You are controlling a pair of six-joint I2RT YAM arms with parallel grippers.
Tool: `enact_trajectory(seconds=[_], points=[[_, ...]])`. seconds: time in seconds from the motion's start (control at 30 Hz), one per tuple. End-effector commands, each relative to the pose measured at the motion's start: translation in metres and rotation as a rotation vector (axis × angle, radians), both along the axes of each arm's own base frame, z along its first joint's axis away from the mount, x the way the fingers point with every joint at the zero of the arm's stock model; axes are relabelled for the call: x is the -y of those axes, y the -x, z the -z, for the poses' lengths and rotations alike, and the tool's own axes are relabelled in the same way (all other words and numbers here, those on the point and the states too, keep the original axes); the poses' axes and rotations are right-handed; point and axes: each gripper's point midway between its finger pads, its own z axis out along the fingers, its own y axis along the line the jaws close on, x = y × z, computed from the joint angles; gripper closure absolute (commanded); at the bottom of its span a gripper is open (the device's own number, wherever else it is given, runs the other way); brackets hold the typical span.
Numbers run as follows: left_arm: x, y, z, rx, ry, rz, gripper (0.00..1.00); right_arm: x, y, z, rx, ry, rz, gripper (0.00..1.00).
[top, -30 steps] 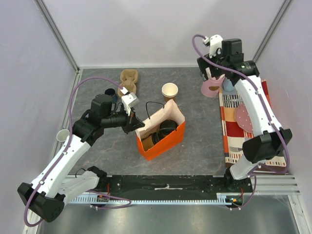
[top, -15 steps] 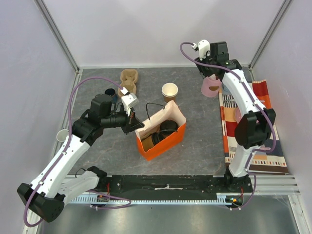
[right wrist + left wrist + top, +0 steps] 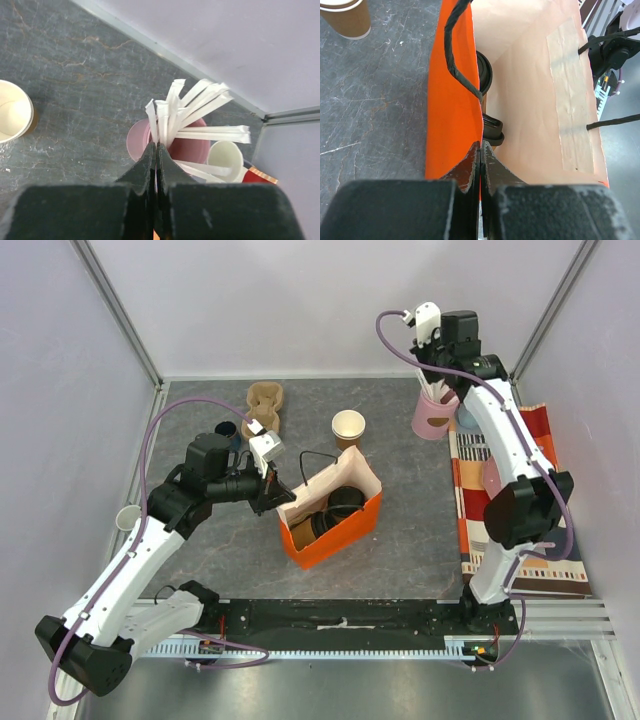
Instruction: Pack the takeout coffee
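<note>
The left arm stretched low, the left gripper (image 3: 480, 146) pinched shut on the orange bag (image 3: 452, 115) wall. The right arm reached up, well behind-right of the bag, with the right gripper (image 3: 156, 146) closed among straws (image 3: 215, 133); whether it gripped 1 was unclear. 2 lidded cups (image 3: 345, 502) sat inside the bag, 1 open cup (image 3: 348, 426) just behind.

Two arms, left arm (image 3: 120, 580) & right arm (image 3: 510, 440), same build: white shells on long links, bulky black housings at joints, black bases at btm of top view. Lilac cable (image 3: 185, 405) looped along left one, upper left of frame; second lilac cable (image 3: 379, 332) curling at upper right. Small white cam block (image 3: 266, 450) by each wrist. Left gripper (image 3: 480, 148) & right gripper (image 3: 155, 148): matte black, slim wedge-shaped fingers, rough black body across btm of both wrist views.
</note>
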Motion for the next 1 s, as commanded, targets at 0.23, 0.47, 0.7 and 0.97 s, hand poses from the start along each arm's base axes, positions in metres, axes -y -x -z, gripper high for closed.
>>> enact_trajectory(seconds=[0.23, 0.47, 0.7, 0.97], points=[[0.001, 0.003, -0.001, 0.004, -0.01, 0.025, 0.98, 0.026, 0.047, -0.168, 0.369, -0.057, 0.087, 1.0], [0.003, -0.002, -0.001, 0.002, -0.012, 0.022, 0.98, -0.017, 0.101, -0.253, 0.469, -0.397, -0.101, 1.0], [0.003, -0.003, -0.003, -0.001, -0.006, 0.008, 0.98, -0.059, 0.195, -0.266, 0.162, -0.911, -0.375, 1.0], [0.003, -0.006, -0.002, -0.009, -0.009, -0.004, 0.98, -0.087, 0.242, -0.244, -0.173, -1.076, -0.582, 1.0]])
